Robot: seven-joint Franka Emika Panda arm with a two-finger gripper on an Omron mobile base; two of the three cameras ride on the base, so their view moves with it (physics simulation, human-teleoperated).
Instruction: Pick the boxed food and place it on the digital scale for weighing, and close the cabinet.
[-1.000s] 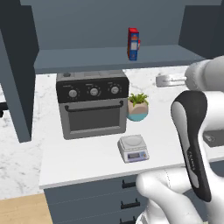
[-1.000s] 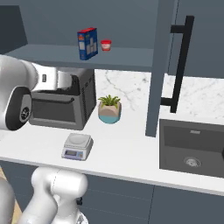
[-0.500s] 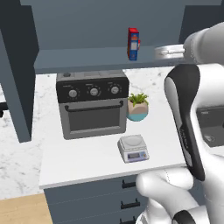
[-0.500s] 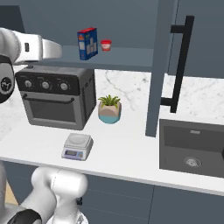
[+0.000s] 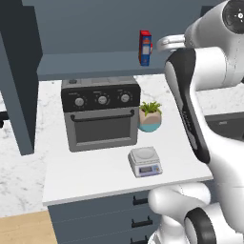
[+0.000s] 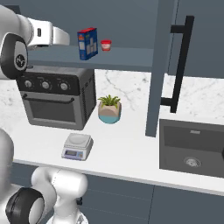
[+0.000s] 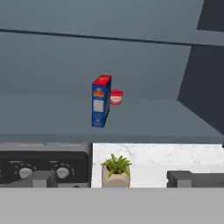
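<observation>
two dark finger tips of the tool (image 7: pixel 112 183) rise low in the hand view, well apart, spread with nothing between them. beyond them the boxed food (image 7: pixel 101 107) stands upright mid-shelf inside the open cabinet (image 6: pixel 155 65), a matte cardboard box, red on top with blue sides; its print is too small to read. just beside it sits a tiny red cup (image 7: pixel 116 97). below, on the marbled surface (image 5: pixel 95 171), the digital scale (image 5: pixel 145 162) sits near the front edge, its round platter bare, before a dark oven (image 5: pixel 101 113) and a potted plant (image 5: pixel 150 116).
</observation>
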